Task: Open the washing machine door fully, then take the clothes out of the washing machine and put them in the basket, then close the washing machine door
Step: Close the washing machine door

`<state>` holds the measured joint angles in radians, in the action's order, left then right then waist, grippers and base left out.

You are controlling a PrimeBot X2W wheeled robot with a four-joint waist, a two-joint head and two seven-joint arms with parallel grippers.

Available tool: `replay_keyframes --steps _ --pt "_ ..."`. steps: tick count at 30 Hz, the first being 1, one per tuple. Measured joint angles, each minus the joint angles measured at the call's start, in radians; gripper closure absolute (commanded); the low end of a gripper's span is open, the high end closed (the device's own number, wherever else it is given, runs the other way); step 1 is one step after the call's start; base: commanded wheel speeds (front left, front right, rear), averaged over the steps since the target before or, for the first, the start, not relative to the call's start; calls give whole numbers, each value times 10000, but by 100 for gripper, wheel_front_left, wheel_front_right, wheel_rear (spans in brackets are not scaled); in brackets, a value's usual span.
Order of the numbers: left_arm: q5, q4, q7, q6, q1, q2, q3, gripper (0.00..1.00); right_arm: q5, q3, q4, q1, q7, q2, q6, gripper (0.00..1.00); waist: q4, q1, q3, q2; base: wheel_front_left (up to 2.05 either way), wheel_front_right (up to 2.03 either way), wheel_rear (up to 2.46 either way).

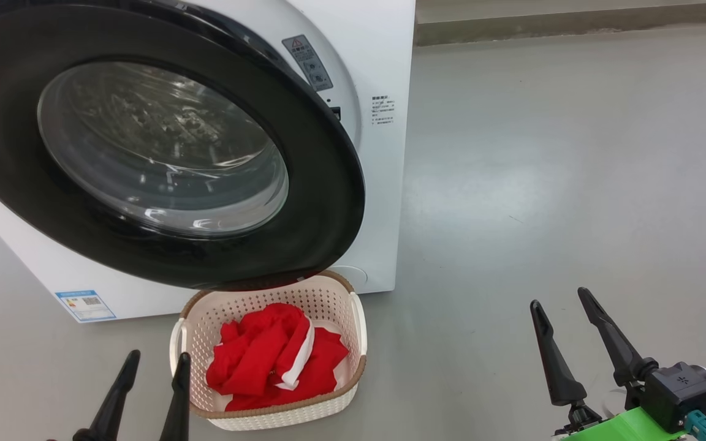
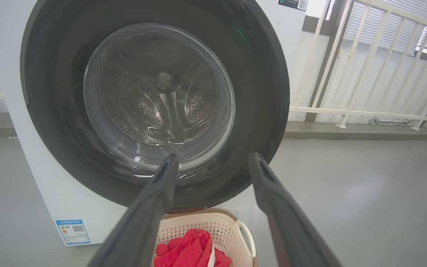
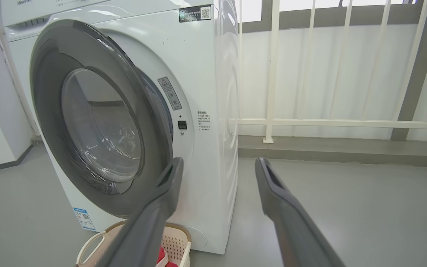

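I judge the unloading finished: the bright red clothes with white trim (image 1: pixel 273 361) lie heaped in the small cream perforated plastic basket with the brown rim (image 1: pixel 359 324). It stands on the grey floor (image 1: pixel 543 153), touching or almost touching the front of the big white washing machine (image 1: pixel 383 153). Through the glass, the perforated steel drum (image 2: pixel 154 111) looks bare to me. So the step in hand is the closing.

The large round door with the glossy black rim and the clear glass bowl (image 1: pixel 163 147) is hinged on my left and stands about half open. Its lower edge hangs over the far rim of the basket. In the right wrist view I believe there is a gap between them, but I cannot be sure.

The left tool (image 1: pixel 159 356) is spread wide and holds nothing. It is just beside the basket's left wall and points at the door. The right tool (image 1: pixel 558 297) is also wide and empty, well apart to the right over bare floor.

To do it well, I would push with the right tool on the black rim near the free right edge, never on the glass. I would use the flat side of one finger and go slowly. I would watch that the door passes above the basket, and continue until the rim reaches the small black latch slot (image 3: pixel 182 124).
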<state>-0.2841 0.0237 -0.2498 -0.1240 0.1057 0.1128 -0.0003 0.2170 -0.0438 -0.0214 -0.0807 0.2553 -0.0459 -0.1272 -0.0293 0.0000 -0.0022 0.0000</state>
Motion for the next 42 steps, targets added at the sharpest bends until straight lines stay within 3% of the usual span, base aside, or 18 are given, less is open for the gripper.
replay_keyframes --steps 9,10,11,12,13,26,42 --pt "15 8 0 -10 0 10 -136 0 0 -54 -2 0 0 4 0 0 34 0 20 0 0 0 0" --pt "15 2 0 -10 0 13 -199 0 0 -59 -6 0 0 4 0 34 47 0 26 0 0 0 0" --pt "15 2 0 -10 0 13 -199 0 0 -59 -6 0 0 4 0 56 47 0 26 0 0 0 0" --pt "15 -8 0 -10 0 17 -251 0 0 -59 -13 1 0 4 0 69 63 0 34 0 0 0 0" --pt "13 -17 0 -10 0 21 -290 0 0 -63 -25 4 0 4 0 100 82 0 43 0 0 0 0" --pt "13 -278 0 -12 -28 56 -681 0 -244 -462 -838 971 0 -4 0 100 622 0 235 0 0 0 0" --pt "-268 -880 0 -12 -521 -2 -1400 0 481 -2575 -2957 4428 -2 -757 0 100 1681 0 908 0 0 0 0"
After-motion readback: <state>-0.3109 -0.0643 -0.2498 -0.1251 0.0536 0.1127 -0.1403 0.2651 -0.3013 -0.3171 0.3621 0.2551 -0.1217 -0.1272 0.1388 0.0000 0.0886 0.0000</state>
